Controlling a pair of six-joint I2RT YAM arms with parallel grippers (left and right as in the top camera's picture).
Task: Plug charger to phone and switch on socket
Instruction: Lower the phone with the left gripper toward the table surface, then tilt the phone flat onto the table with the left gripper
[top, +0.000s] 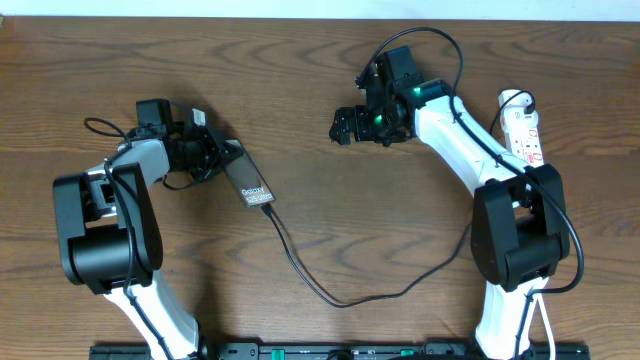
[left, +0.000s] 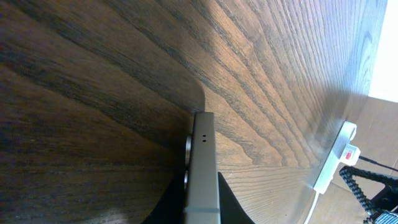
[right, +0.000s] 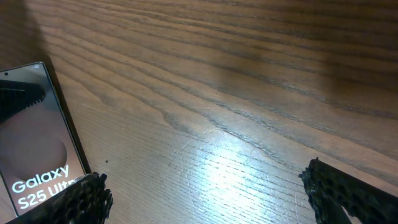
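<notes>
Two arms work at the wooden table (top: 300, 70). The left claw (top: 208, 152) is closed tight on the phone (top: 247, 180), at about 9 o'clock on the table. It pinches the top end of the phone, I think to stop it sliding while the plug goes in. The charger cable (top: 340, 298) meets the phone's free end, the end that points to 5 o'clock. From there it loops down toward 6 o'clock and then up toward the right arm. The plug tip is too small to tell if it is all the way in. The right claw (top: 346, 126) is wide open and holds nothing. It hangs over bare wood near 12 o'clock, well apart from the phone. The power strip (top: 522, 125) lies far off at 3 o'clock, just beside the right arm. Its red switch (left: 350, 154) is my guess for the next job, and the free claw is the nearer one. The right arm's own black wires run next to the strip, so they could get in the way of a reach.
</notes>
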